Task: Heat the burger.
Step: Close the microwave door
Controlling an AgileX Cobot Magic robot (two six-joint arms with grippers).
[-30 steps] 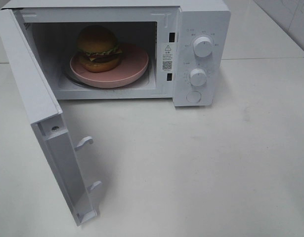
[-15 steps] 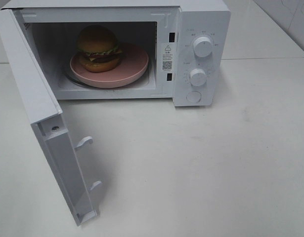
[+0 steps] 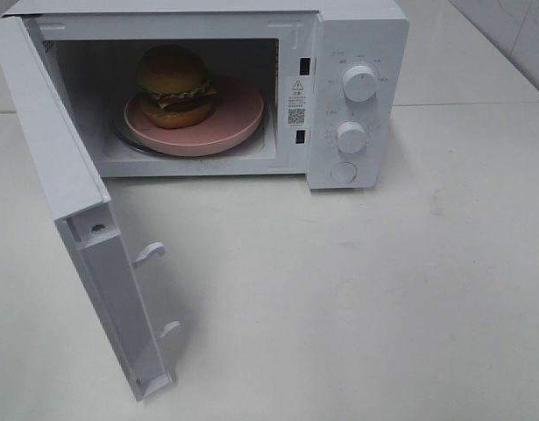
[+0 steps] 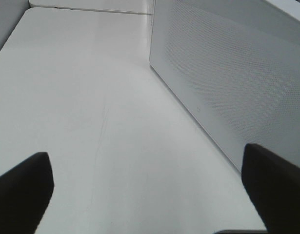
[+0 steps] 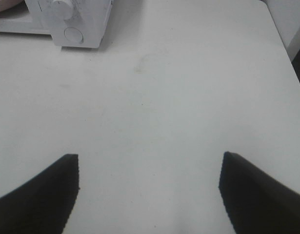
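The burger (image 3: 173,86) with its tan-brown bun, lettuce and dark patty sits on the left part of a round pink plate (image 3: 234,118) inside the white microwave (image 3: 357,26). The microwave door (image 3: 72,202) stands wide open, swung out toward the front left. Neither arm shows in the exterior high view. My left gripper (image 4: 145,195) is open and empty over bare table, beside the door's dotted outer face (image 4: 228,83). My right gripper (image 5: 149,190) is open and empty over the table, well away from the microwave's control panel (image 5: 74,19).
Two white knobs (image 3: 360,82) (image 3: 351,137) and a round button (image 3: 343,172) sit on the microwave's right panel. The white table (image 3: 383,298) spreads in front and to the right. Its right edge (image 5: 279,39) shows in the right wrist view.
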